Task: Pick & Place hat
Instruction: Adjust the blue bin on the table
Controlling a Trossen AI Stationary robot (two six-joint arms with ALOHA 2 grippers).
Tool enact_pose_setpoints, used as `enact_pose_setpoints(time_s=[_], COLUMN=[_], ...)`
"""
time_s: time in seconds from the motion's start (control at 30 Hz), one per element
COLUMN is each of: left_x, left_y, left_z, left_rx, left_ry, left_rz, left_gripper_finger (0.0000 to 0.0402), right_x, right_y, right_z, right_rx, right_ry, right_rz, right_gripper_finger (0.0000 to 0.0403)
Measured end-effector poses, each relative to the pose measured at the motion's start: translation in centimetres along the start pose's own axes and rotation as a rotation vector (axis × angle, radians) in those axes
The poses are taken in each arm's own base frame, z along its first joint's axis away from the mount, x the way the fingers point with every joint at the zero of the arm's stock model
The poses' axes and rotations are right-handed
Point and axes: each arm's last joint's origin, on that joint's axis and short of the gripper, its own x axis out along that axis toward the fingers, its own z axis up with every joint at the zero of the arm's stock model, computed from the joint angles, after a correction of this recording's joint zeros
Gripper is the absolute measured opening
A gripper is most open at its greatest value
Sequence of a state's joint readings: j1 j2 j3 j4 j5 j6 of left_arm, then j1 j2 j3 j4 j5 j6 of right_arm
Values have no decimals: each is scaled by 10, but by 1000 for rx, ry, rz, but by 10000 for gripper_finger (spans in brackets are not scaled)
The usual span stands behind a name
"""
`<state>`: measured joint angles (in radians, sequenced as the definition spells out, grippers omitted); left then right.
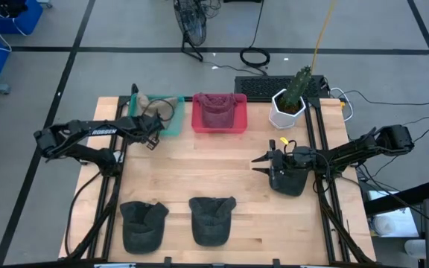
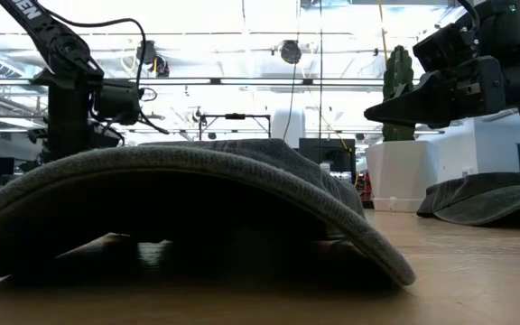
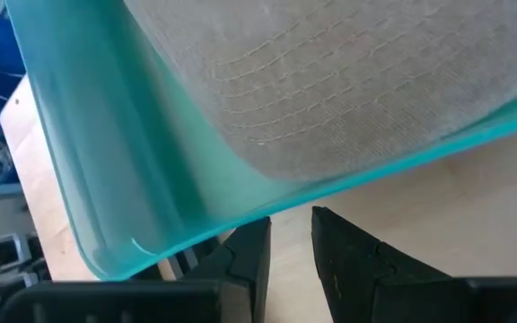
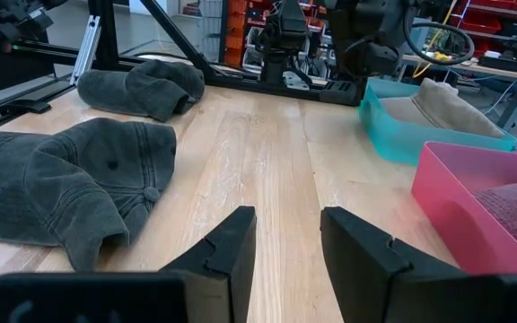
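- Two dark grey hats lie on the table point(image 1: 222, 160) well apart from both grippers: one point(image 1: 141, 225) near the front edge on the left arm's side, the other point(image 1: 213, 219) beside it, toward the middle.
- Biggest risk: the right gripper point(image 1: 261, 163), fingers parted and empty, hangs above bare wood with the nearer hat off to its side; a straight descent would, I judge, meet only table.
- The soft crowns look likely to fold, so a shallow pinch could slip off the fabric.
- At the teal bin point(image 1: 164, 115), the left gripper point(image 3: 290, 242) sits just outside the rim, jaws slightly apart and holding nothing; a careless swing could nudge that bin, which already holds a tan hat point(image 3: 348, 81).
- The pink bin point(image 1: 219, 113) beside it holds a reddish hat; a grey hat dropped there may hang over the rim.
- Only one bit of writing is legible: white letters on the left arm point(image 1: 103, 132), seemingly "ROSSEN".
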<state>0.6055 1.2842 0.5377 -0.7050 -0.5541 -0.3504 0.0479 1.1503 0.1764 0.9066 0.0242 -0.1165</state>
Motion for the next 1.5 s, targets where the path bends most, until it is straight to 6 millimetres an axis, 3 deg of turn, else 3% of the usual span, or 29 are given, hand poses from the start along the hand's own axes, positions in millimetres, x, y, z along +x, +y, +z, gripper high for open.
enact_pose_setpoints(time_s=[0.23, 0.4, 0.57, 0.77, 1.1, 1.3, 1.5], left_x=[1, 0, -6, -15, -37, -35, -30], left_y=[1, -2, -8, -11, -31, -26, -19], left_z=[1, 2, 0, -5, 3, 3, 4], left_rx=[-16, -39, -49, -52, -66, -63, -81], left_ry=[6, 20, 35, 24, -207, -254, -222], left_rz=[-16, -119, -223, -230, -362, -199, -162], left_gripper_finger=[92, 92, 92, 92, 92, 92, 92], right_x=[0, 0, 0, 0, 0, 0, 0], right_y=[0, 0, 0, 0, 0, 0, 0], right_z=[0, -1, -1, -1, -1, -1, -1], right_rx=[0, 0, 0, 0, 0, 18, 24], right_ry=[5, 6, 7, 7, 6, 6, 6], right_rz=[1, 0, 0, 0, 0, 0, 0], right_gripper_finger=[114, 114, 114, 114, 114, 114, 114])
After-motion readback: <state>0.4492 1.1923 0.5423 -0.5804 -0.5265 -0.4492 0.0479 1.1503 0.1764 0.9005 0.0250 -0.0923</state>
